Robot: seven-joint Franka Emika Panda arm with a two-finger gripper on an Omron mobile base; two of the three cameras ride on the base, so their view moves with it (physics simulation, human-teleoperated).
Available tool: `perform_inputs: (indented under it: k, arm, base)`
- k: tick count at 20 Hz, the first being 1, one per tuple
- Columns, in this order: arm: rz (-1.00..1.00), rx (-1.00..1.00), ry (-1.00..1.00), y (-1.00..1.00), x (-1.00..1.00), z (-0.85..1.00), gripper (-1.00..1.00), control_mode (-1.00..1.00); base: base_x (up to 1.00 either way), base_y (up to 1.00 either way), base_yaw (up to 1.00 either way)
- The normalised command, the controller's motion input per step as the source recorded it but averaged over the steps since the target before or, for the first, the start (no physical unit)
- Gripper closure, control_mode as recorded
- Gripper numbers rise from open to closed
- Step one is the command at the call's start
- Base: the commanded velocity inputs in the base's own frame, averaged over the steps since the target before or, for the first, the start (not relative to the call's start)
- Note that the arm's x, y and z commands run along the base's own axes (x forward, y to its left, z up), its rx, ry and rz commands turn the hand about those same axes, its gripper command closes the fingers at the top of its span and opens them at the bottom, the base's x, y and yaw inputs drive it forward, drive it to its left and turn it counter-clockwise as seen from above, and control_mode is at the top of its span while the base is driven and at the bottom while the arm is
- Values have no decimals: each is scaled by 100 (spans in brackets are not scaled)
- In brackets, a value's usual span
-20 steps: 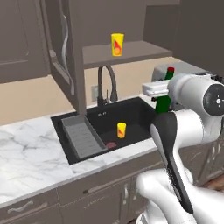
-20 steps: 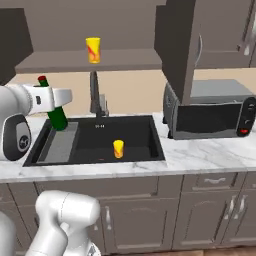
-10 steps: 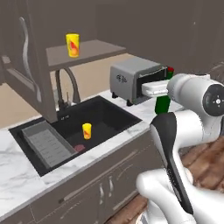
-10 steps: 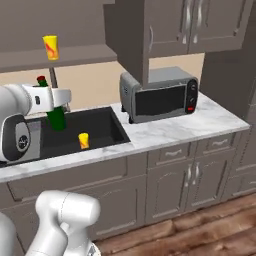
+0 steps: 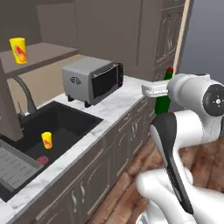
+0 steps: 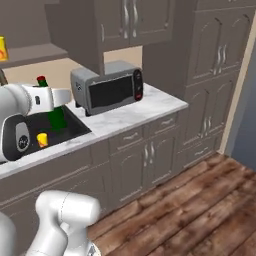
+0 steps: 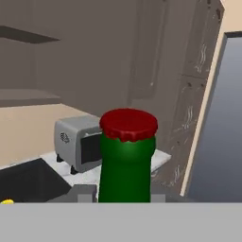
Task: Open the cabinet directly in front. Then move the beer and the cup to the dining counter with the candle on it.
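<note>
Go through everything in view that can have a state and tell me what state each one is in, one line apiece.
gripper: shut on the beer, carried in the air
beer: upright, red cap on, off any surface
cup: upright on the open cabinet shelf
small yellow cup in sink: upright
toaster oven: door shut, on the marble counter
tall cabinet doors: shut

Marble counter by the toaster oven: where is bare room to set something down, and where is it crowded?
Free: the marble counter strip right of the toaster oven, up to the tall cabinet, and the narrow front edge before it. Crowded: the black sink, holding a small yellow cup and a rack.
</note>
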Motion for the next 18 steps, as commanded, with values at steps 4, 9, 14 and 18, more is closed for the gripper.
perform_inputs:
  k: [4, 9, 14, 18]
  arm:
    - [0, 0, 0, 0, 0, 0, 100, 100]
    - [0, 0, 0, 0, 0, 0, 100, 100]
    - [0, 0, 0, 0, 0, 0, 100, 100]
    - [0, 0, 0, 0, 0, 0, 100, 100]
  base:
    - [-56, -5, -52]
    - [-41, -4, -53]
    - [-13, 0, -56]
    - [0, 0, -57]
